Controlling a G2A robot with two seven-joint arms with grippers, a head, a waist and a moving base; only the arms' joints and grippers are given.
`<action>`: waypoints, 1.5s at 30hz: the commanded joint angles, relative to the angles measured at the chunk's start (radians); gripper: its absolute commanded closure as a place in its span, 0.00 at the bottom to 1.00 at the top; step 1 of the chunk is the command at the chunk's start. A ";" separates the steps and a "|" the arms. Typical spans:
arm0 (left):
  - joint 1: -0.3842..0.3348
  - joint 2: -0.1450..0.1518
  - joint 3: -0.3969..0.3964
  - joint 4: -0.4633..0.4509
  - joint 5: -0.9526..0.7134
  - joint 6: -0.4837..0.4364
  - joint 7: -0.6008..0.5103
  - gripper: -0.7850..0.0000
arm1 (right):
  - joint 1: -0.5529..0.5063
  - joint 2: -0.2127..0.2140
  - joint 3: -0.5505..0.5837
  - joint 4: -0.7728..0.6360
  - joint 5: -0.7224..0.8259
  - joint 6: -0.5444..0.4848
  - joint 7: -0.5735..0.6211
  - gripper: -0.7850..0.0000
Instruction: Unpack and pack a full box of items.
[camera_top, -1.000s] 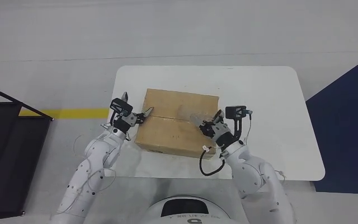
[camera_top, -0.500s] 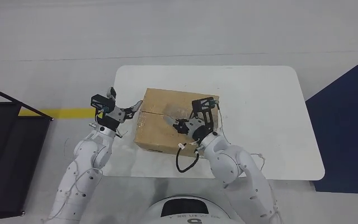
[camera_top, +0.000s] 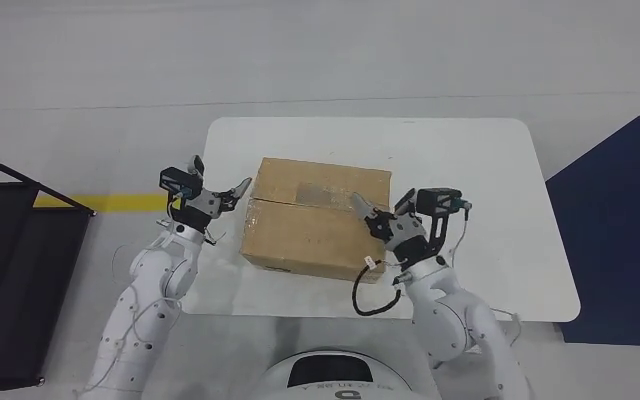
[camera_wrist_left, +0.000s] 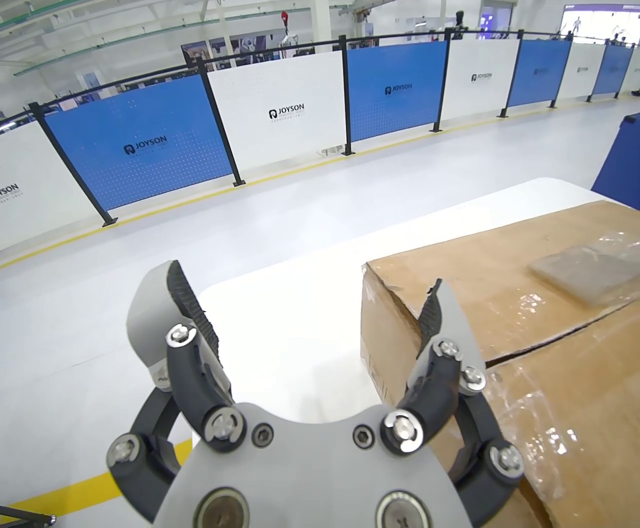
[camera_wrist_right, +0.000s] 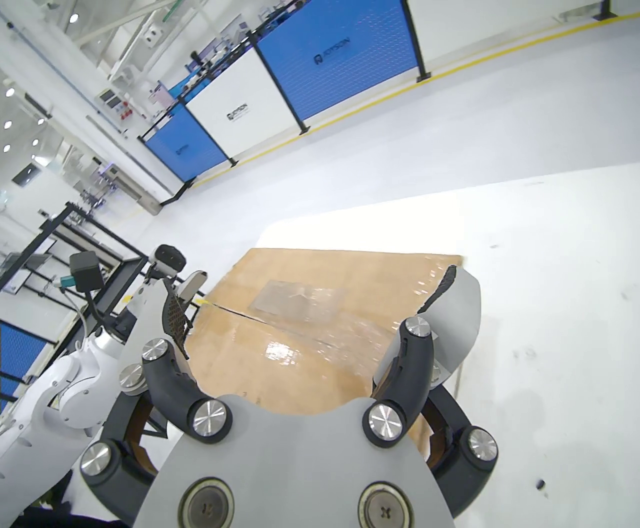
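Box (camera_top: 315, 218), flaps closed, on worktop (camera_top: 480, 180). Left tool (camera_top: 222, 174): spread, empty, just beside box. Right tool (camera_top: 382, 200): spread, empty, over box's opposite end. Left wrist view: flap seam (camera_wrist_left: 550, 340) slightly parted.

- I have my left gripper (camera_top: 222, 178) spread wide and empty, aimed inward, with the left arm (camera_top: 150, 290) bent at the elbow.
- My right gripper (camera_top: 382, 200) is also spread wide and empty. It is aimed forward and inward, with the right arm (camera_top: 452, 305) bent.
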 joint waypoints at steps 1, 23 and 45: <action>-0.005 -0.001 0.002 0.008 0.000 0.000 -0.003 0.00 | -0.043 0.003 0.054 0.009 0.047 0.008 -0.002 0.00; -0.041 -0.007 0.032 0.064 0.036 0.003 -0.018 0.00 | 0.074 0.015 0.013 0.132 0.139 -0.109 0.080 0.00; 0.046 0.005 -0.036 -0.068 0.028 -0.071 -0.034 0.00 | 0.086 0.023 -0.027 0.106 0.103 -0.057 0.082 0.00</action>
